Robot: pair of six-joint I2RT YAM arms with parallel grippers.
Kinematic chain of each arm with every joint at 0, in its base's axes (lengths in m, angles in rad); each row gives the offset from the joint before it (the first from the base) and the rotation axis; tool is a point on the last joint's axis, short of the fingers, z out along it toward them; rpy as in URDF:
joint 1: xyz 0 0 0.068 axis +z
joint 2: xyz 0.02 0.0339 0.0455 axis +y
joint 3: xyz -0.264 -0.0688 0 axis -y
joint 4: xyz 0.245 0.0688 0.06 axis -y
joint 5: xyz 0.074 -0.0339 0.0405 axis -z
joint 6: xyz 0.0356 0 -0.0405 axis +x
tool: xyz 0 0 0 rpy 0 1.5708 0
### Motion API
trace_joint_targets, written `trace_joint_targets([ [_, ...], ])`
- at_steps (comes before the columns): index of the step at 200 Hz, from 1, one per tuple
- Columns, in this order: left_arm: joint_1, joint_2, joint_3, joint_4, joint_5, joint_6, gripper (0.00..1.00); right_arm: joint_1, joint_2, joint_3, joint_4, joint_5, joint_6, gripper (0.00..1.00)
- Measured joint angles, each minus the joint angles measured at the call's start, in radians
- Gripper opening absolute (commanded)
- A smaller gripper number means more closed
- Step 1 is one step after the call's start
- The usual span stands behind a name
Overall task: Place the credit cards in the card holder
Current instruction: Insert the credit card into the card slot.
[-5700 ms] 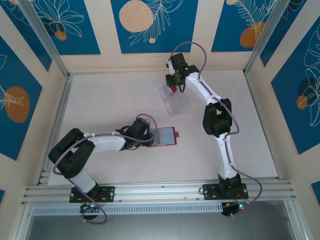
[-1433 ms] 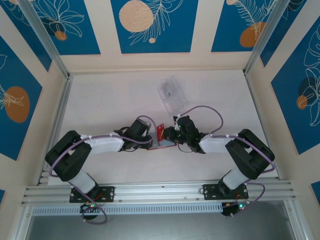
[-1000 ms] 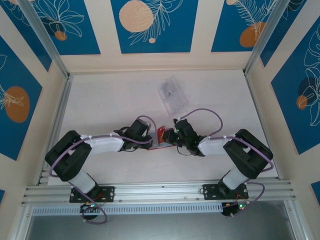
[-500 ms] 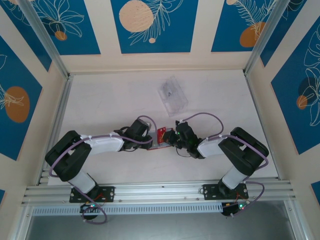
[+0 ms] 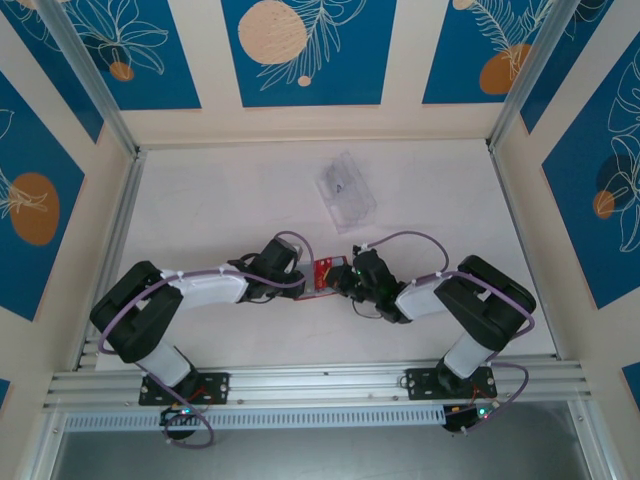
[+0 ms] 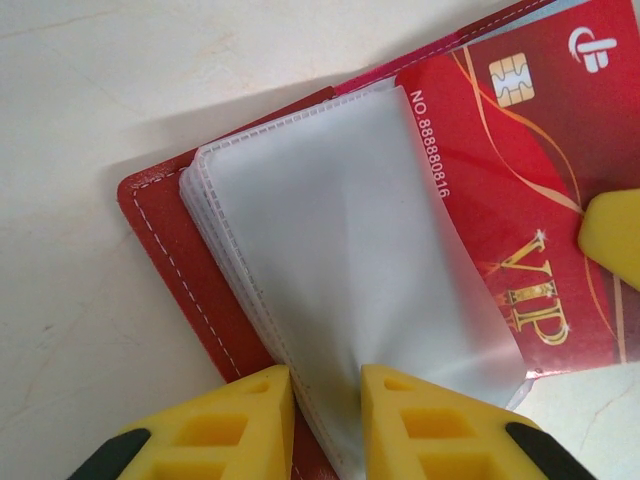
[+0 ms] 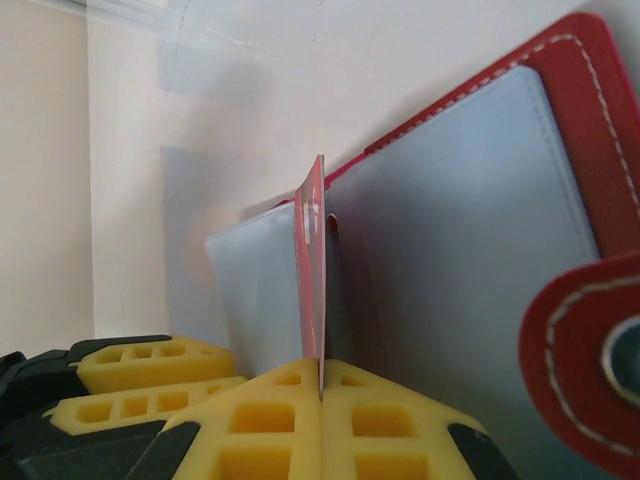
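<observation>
Right jaws pinching red card (image 7: 312,270) (edge-on), card holder (image 7: 470,230) open

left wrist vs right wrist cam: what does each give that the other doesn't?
Left wrist: the red card face-on, with its chip, VIP lettering and number, and the left gripper open over the clear sleeves of the card holder.
Right wrist: the card edge-on and upright, clamped in the right gripper, plus the holder's snap tab.
Both: the red card at the open card holder's sleeves, on the pale table.
</observation>
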Motion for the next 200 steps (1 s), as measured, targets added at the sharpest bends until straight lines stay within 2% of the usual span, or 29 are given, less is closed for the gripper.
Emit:
trace_joint_targets([
  [200, -0.001, -0.006, 0.0, -0.014, 0.0, 0.0, 0.22, 0.018, 0.083, -0.039, 0.177, -0.024, 0.013, 0.0],
])
